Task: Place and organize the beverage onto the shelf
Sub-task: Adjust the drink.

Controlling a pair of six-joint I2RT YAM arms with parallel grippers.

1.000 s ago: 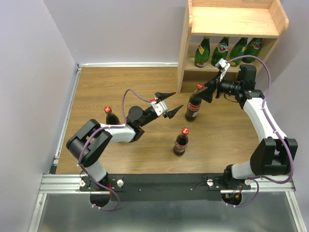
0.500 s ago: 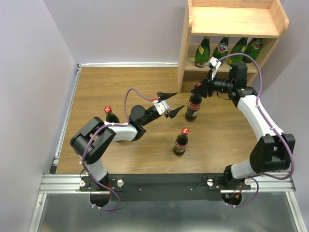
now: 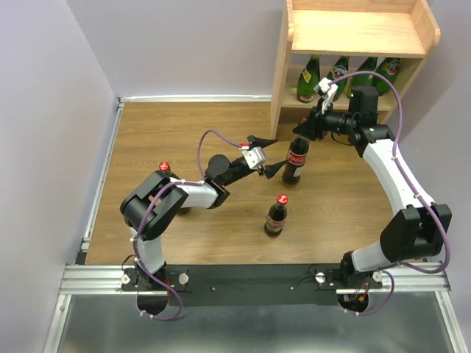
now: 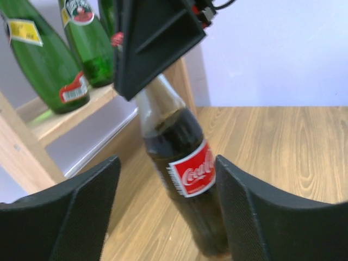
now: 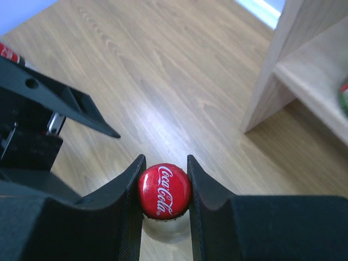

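Cola bottle (image 3: pixel 295 158) upright toward the desk's far right, just in front of the left side panel of the shelf (image 3: pixel 282 66). Pinched at the red cap (image 5: pixel 163 190) by right gripper (image 5: pixel 165 161), pads touching the crown on both sides. Approached lower down by left gripper (image 3: pixel 268 156), jaws spread, labelled body just ahead of the fingertips, apparently no contact. Probably heavy for its size: glass, dark liquid up to the shoulder. Rigid, no give under the pads; breakable if tipped or knocked against the wood. Smooth and likely slippery along neck and body, with only the crimped cap edge for a ridge. Cap-only hold judged narrow and high, so expect swing below on any lift. Better purchase probably at the labelled body or just under the cap's lip. Four green bottles (image 3: pixel 309 77) on the shelf's lower tier. Second cola bottle (image 3: pixel 276 215) upright mid-desk, nearer the front edge. Third cola bottle (image 3: pixel 164 166) toward the left edge, little but its cap visible beside the left arm (image 3: pixel 158 209).
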